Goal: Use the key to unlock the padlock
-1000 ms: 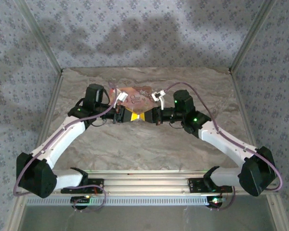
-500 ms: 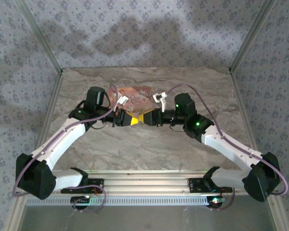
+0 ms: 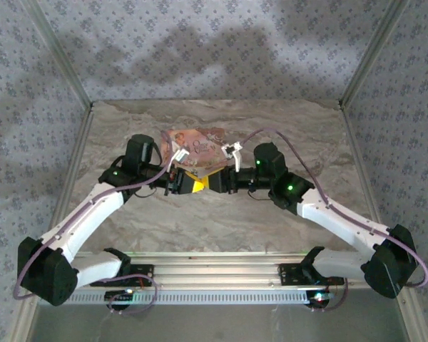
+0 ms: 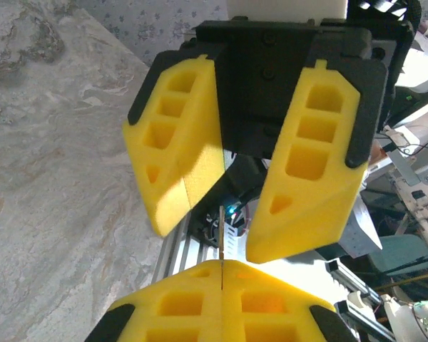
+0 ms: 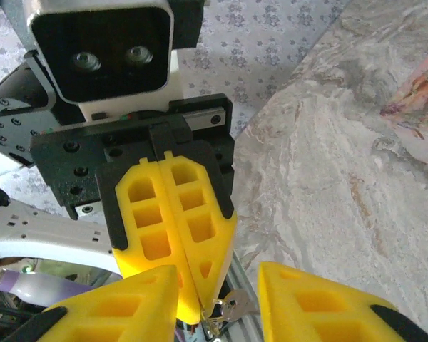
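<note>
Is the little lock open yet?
Not that I can see. Done: the left tool is shut on a thin metal sliver, probably the key. In hand: the right tool hangs open, tip to tip with it. Left: the padlock is too small to make out, so fitting and turning the key likely remain.

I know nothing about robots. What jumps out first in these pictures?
Two bright yellow tools face each other almost tip to tip above the marbled table: the left tool pinched shut on the key, a thin metal sliver, the right tool gaping open. Just beyond them lies a flat pink printed box.
</note>
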